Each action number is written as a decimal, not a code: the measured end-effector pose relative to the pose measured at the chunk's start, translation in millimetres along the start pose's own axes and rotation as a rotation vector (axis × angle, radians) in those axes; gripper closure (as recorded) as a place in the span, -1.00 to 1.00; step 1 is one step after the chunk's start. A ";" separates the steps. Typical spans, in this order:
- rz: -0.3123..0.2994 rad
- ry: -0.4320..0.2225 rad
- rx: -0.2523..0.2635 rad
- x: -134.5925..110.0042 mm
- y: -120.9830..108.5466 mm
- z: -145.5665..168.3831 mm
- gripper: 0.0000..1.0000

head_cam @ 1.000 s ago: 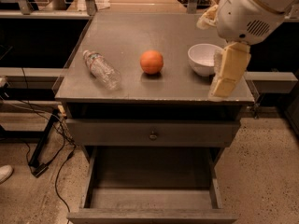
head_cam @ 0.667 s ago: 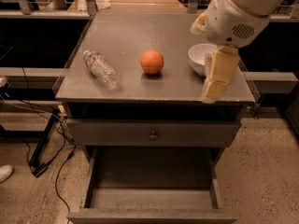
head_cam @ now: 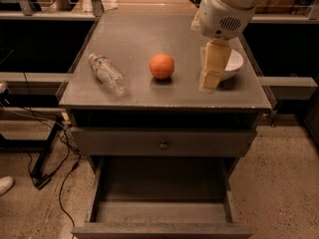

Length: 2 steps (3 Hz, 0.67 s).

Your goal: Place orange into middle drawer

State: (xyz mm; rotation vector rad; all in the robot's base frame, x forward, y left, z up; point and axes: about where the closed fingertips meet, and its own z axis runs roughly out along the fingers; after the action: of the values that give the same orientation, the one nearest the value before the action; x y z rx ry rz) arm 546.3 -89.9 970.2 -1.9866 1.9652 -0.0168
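The speckled stone floor [head_cam: 279, 193] spreads around the furniture, with dark cables [head_cam: 50, 148] trailing down at the left and dim shelving behind. On it stands the grey metal-topped desk [head_cam: 149, 39], its flat surface carrying every loose item. Below the top, a closed grey drawer front with a small round knob [head_cam: 163, 144] sits shut. Beneath that, the wide shallow grey middle drawer [head_cam: 159, 210] is pulled out and nothing lies on the floor of it that shows.

The white rounded housing of the robot arm [head_cam: 227, 9] has shifted leftward from the desk's right edge over the last second. Its cream block-shaped pincer [head_cam: 212, 71] now hangs low in front of the white ceramic bowl [head_cam: 234, 63]. The pincer is open; it carries nothing visible.

The clear crumpled plastic bottle [head_cam: 108, 74] lies on its side at the left. The round dimpled orange [head_cam: 162, 66] rests mid-desk, between bottle and pincer, near the pincer but apart from it. The approach appears under way; the grasp is not yet made.
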 end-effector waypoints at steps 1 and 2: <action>0.029 -0.041 0.008 -5.1 -12.5 8.3 -1.00; 0.049 -0.059 0.020 -11.2 -35.6 16.8 -1.00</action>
State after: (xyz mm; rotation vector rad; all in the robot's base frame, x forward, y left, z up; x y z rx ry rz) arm 584.5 -75.8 965.9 -1.9046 1.9678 0.0338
